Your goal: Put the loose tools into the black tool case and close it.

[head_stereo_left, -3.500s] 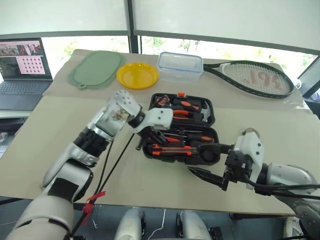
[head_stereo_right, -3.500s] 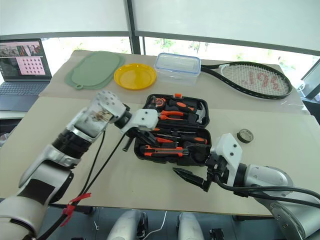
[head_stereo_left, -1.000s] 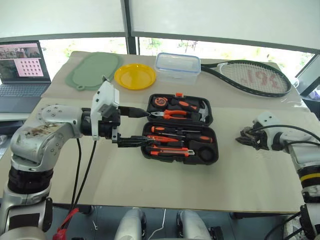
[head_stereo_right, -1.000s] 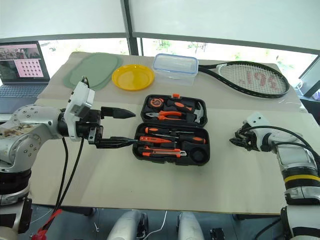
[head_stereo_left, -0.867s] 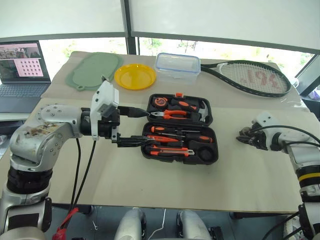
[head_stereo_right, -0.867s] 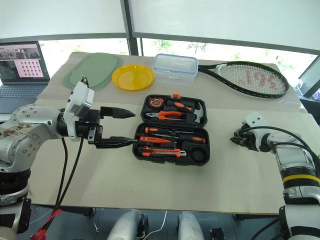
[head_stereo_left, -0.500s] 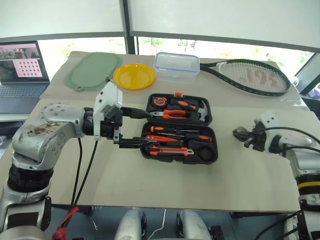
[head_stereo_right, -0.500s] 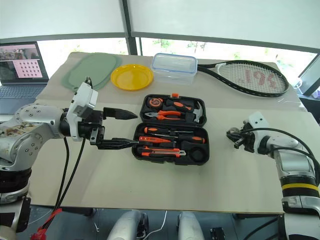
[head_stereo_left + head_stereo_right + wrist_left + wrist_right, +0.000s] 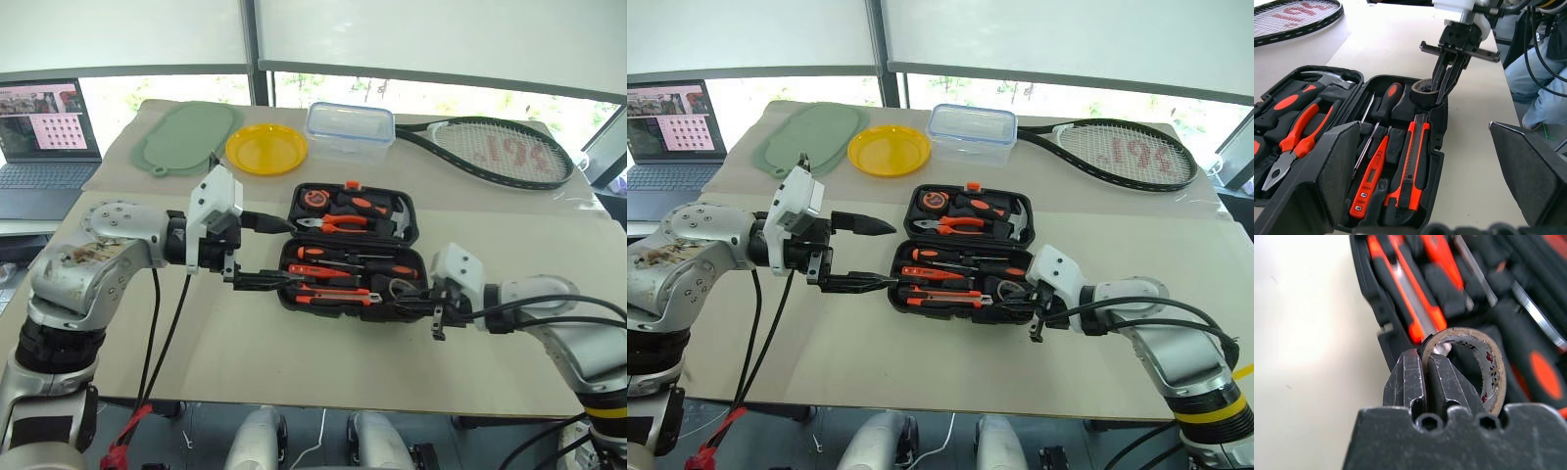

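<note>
Right wrist view shows the right hand (image 9: 1422,382) pinching the tape roll's (image 9: 1476,364) wall, poised over the open black tool case (image 9: 409,208) on the worktop (image 9: 294,362), probably to seat it. Left hand (image 9: 257,253) waits open beside the case.

office, laptop (image 9: 39,137), window-side table (image 9: 294,352)

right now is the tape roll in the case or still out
Not set in yet: the right gripper is shut on the tape roll, holding it over the corner of the open black tool case.
</note>
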Controlling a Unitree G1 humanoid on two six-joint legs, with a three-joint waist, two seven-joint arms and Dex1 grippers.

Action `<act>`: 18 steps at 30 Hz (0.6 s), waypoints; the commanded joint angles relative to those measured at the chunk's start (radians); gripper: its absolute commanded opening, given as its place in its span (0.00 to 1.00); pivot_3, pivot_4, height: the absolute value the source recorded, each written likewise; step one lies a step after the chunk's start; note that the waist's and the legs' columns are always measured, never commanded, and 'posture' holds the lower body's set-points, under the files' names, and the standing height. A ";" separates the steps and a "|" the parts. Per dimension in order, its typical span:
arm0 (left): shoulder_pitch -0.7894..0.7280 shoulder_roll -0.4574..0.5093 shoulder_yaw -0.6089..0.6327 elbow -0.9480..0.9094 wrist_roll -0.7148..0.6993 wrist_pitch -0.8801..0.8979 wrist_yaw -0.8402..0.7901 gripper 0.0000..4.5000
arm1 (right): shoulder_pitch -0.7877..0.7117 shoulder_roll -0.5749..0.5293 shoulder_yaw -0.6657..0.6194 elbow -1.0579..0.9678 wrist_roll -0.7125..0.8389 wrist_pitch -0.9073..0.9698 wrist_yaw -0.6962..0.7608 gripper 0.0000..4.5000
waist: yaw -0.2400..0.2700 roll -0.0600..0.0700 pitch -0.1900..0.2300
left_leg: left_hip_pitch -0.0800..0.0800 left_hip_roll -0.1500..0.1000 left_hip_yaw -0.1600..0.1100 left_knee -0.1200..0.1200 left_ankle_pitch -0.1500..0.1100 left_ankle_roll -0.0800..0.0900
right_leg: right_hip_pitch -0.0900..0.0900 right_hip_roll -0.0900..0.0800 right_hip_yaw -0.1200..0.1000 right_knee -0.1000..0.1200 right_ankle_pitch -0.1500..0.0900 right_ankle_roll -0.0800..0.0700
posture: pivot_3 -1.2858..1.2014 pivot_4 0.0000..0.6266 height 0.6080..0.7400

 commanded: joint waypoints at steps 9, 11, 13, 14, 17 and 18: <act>-0.006 0.008 0.000 -0.002 0.025 -0.035 -0.009 1.00 | 0.008 -0.050 0.034 -0.016 -0.069 -0.040 0.032 0.37 | -0.001 0.000 0.000 | 0.000 0.001 0.000 0.000 0.000 0.000 | 0.000 0.001 0.000 0.000 0.000 0.000 | 0.52 0.24 0.99; -0.005 0.007 0.000 0.002 0.030 -0.038 -0.009 1.00 | 0.005 -0.049 0.024 -0.041 -0.051 -0.033 0.041 0.54 | 0.000 0.000 0.000 | 0.000 0.001 0.000 0.000 0.000 0.000 | 0.000 0.001 0.000 0.000 0.000 0.000 | 0.52 0.24 0.99; 0.001 0.008 0.001 0.012 0.034 -0.040 -0.007 1.00 | -0.013 -0.047 -0.023 -0.083 0.008 0.004 0.052 0.68 | 0.000 0.000 0.000 | 0.000 0.001 0.000 0.000 0.000 0.000 | 0.000 0.000 0.000 0.000 0.000 0.000 | 0.52 0.24 0.99; 0.004 0.008 0.001 0.017 0.037 -0.040 -0.004 1.00 | -0.022 -0.049 -0.049 -0.098 0.037 0.023 0.057 0.75 | -0.001 0.000 0.000 | 0.000 0.001 0.000 0.000 0.000 0.000 | 0.000 0.000 0.000 0.000 0.000 0.000 | 0.52 0.24 0.99; 0.027 0.007 0.001 0.045 0.057 -0.042 0.017 1.00 | -0.059 -0.058 -0.142 -0.093 0.122 0.094 0.048 0.90 | -0.001 0.000 0.000 | 0.000 0.001 0.000 0.000 0.000 0.000 | 0.000 0.000 0.000 0.000 0.000 0.000 | 0.52 0.24 0.99; 0.042 0.008 0.000 0.060 0.073 -0.052 0.026 1.00 | -0.073 -0.063 -0.179 -0.079 0.147 0.118 0.043 0.90 | -0.001 0.000 0.000 | 0.000 0.001 0.000 0.000 0.000 0.000 | 0.000 0.000 0.000 0.000 0.000 0.000 | 0.52 0.24 0.99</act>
